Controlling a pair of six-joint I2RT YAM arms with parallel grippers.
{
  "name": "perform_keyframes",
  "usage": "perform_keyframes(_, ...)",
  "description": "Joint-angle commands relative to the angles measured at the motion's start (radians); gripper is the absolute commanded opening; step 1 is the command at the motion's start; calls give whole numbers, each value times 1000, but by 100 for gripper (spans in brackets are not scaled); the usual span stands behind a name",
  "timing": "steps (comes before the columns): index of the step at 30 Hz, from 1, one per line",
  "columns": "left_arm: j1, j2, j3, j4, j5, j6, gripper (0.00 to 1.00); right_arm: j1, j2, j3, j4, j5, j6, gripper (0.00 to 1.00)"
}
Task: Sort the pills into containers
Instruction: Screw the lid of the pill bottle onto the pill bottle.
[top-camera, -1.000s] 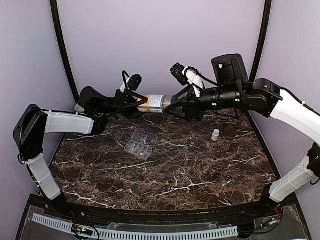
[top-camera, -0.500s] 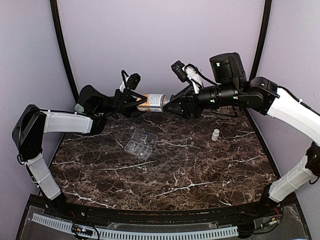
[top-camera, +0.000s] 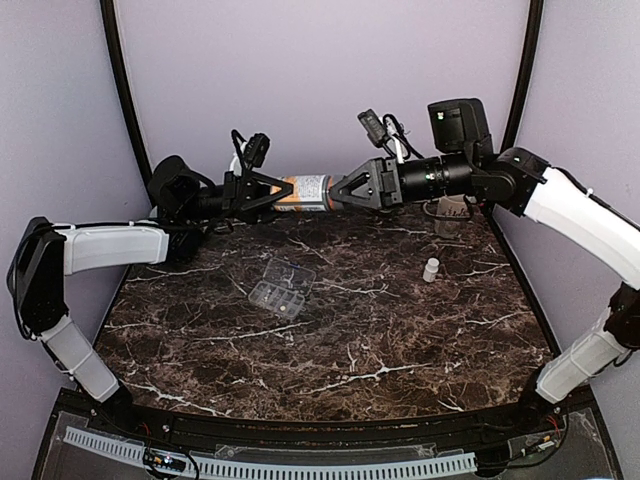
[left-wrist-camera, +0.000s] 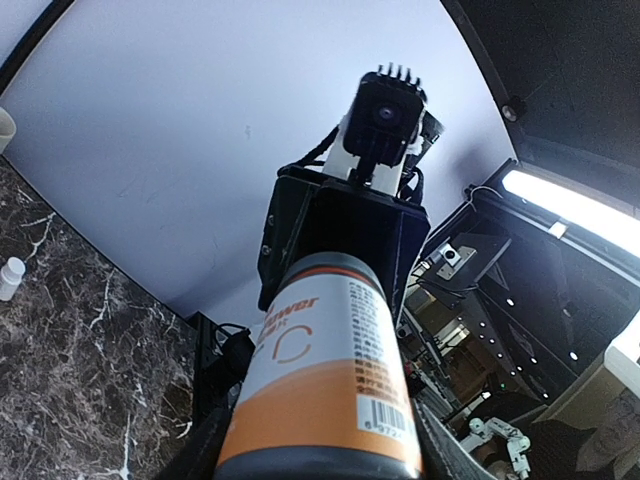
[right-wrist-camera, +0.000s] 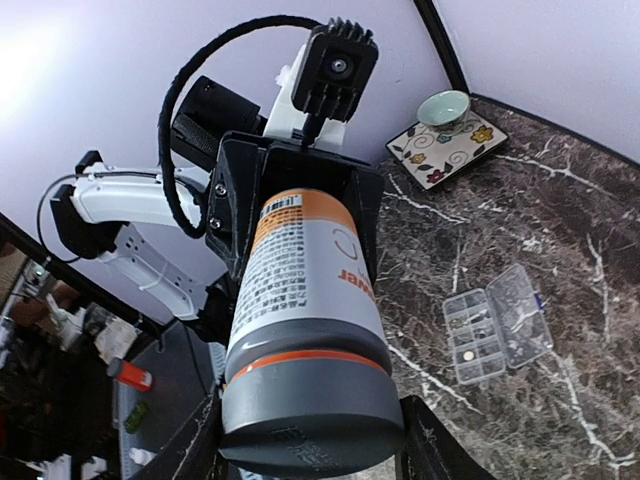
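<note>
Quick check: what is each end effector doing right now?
Left end effector: closed on the orange end of the bottle.
Right end effector: closed on the grey cap end of the same bottle.

The white-shelled left arm (top-camera: 110, 247) and right arm (top-camera: 575, 215) have bulky black joint housings. Each wrist bears a boxy black camera (right-wrist-camera: 338, 68) on a white bracket, a looped black cable (right-wrist-camera: 176, 100) and angular black fingers (top-camera: 352, 188).
</note>
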Motion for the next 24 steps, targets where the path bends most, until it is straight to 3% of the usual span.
perform_keyframes(1,-50,-100,56,-184,-3,226,0,-30,51,-16,113,-122,187,19)
perform_keyframes(8,-53,-139,132,-541,-30,500,0,-71,62,-64,202,-224,366,16)
perform_keyframes(18,-124,-148,224,-878,-107,802,0,-109,64,-203,419,-325,639,14)
perform_keyframes(24,-144,-159,228,-928,-153,874,0,-123,66,-312,671,-375,878,14)
